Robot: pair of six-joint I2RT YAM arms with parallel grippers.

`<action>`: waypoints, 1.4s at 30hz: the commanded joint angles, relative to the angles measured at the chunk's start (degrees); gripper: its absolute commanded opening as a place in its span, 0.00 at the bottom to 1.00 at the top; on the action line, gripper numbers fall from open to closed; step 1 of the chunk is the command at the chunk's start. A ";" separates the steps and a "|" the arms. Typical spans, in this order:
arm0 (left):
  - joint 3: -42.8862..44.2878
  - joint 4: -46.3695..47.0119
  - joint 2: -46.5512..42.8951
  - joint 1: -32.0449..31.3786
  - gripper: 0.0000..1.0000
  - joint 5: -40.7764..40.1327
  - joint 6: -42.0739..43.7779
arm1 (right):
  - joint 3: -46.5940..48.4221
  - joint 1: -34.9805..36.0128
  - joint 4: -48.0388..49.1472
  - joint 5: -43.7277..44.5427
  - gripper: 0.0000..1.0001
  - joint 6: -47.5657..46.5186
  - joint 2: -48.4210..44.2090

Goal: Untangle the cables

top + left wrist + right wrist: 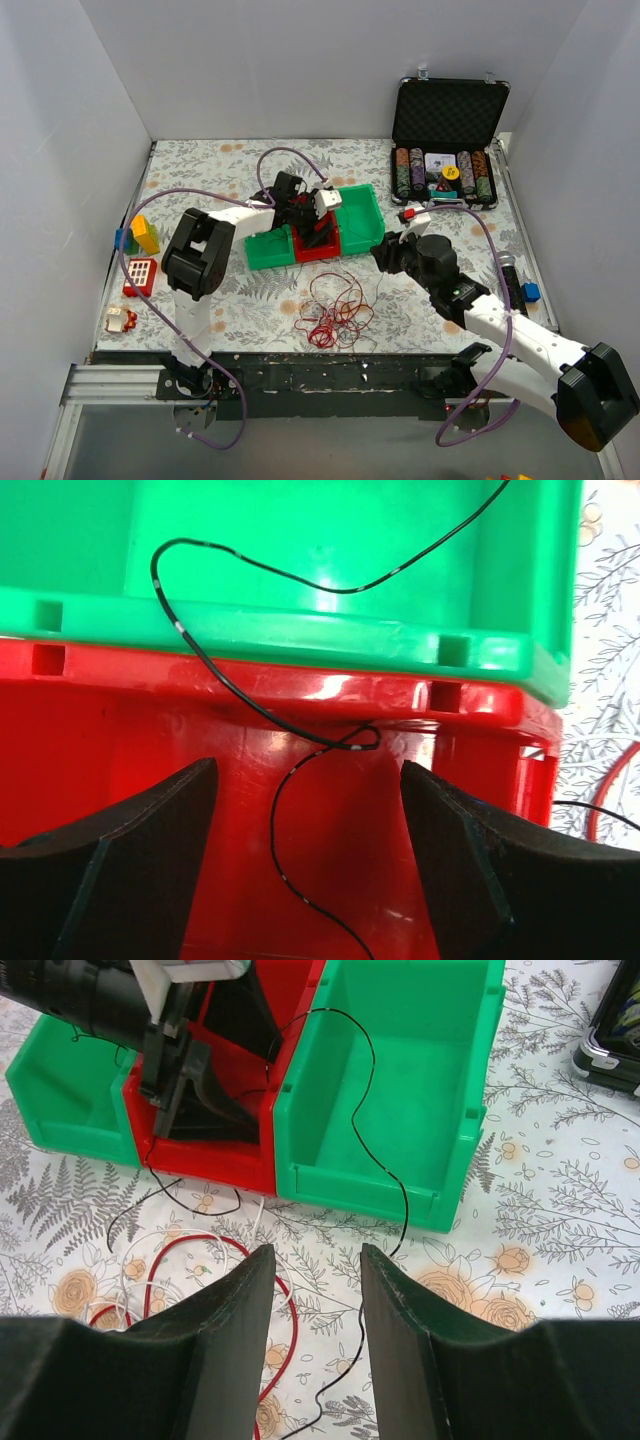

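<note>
Sorting the black cable: your left claw is hanging spread over the red bin, pinching nothing, with the black cable crossing the gap between its fingers. That strand is running from the red bin over the shared rim into the green bin and, in the right wrist view, spilling down the green bin's front wall onto the table. Your right claw is hovering low over the table with its fingers parted and empty, the black strand trailing close along the inner edge of one finger. The rest of the cables, red and whitish loops, are lying in a loose heap on the table just in front of the bins.

The step in hand is looking like freeing the black strand from the heap. You are best closing the left claw squarely on the strand where it is crossing the gap, since a wire this thin is likely slipping past the finger edges. Then you are wanting the right claw guiding the trailing end, drawing slowly away from the heap so the red loops are not dragging along. The bin rim is probably snagging the wire, so lifting before pulling is looking safer.
</note>
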 commanded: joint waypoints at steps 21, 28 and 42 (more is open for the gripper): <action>3.18 -2.20 -13.33 -1.17 0.00 0.37 -2.25 | -1.12 -1.75 4.39 -1.64 0.47 0.13 -0.49; 5.99 -2.81 -23.26 -1.25 0.00 2.74 -7.35 | -1.21 -1.75 3.17 -0.59 0.51 1.10 -1.71; 15.05 -9.14 -37.16 -6.26 0.00 4.24 -7.10 | 1.86 -1.75 2.72 -13.85 0.70 3.82 -6.90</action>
